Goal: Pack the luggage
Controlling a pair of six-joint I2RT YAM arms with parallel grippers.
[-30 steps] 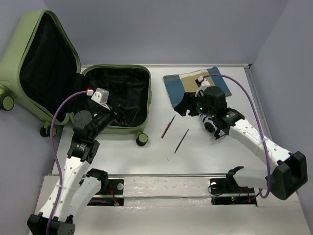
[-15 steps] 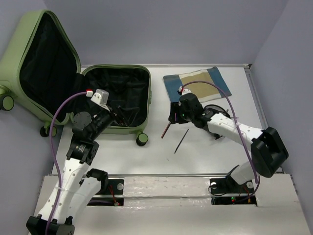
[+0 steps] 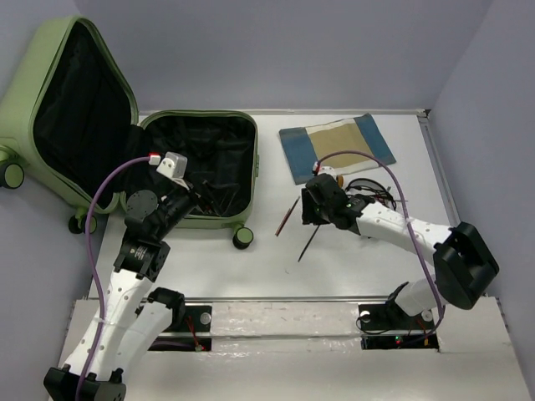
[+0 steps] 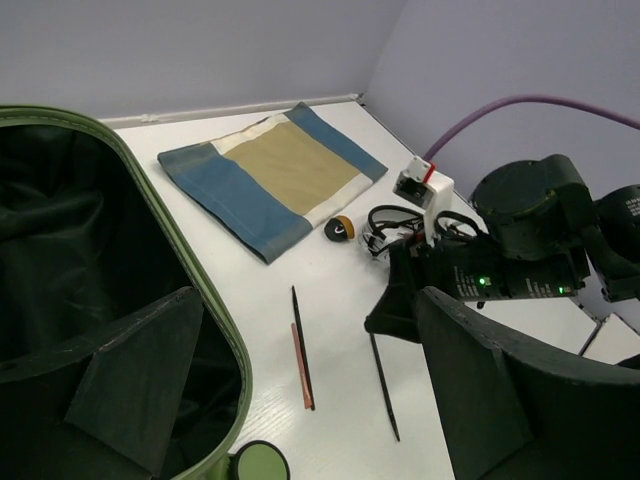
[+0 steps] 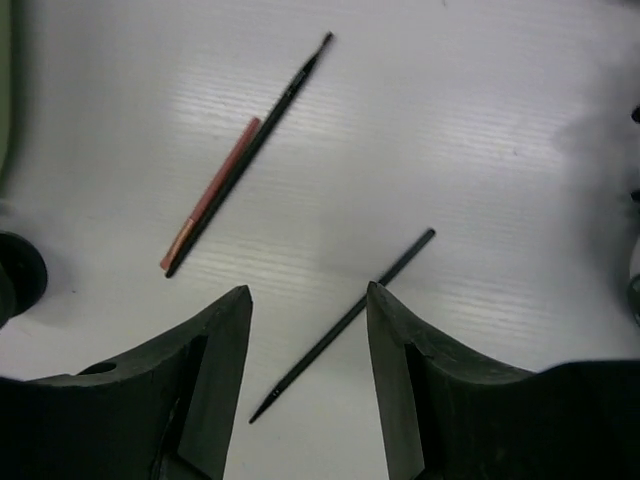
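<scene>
Swinging in from the far right side, the right gripper (image 5: 308,310) now hangs low over the middle of the tabletop (image 5: 480,120). Its jaws have come closer together but are half open. A thin black stick (image 5: 343,326) lies flat between them. The left gripper (image 4: 310,330) stays wide open, holding nothing, over the near right edge of the pale green hard suitcase (image 3: 18,100), which lies open at the tabletop's far left corner.

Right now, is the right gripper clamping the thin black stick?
No, the thin black stick lies flat on the table, unclamped, between the open fingers of the right gripper.
</scene>
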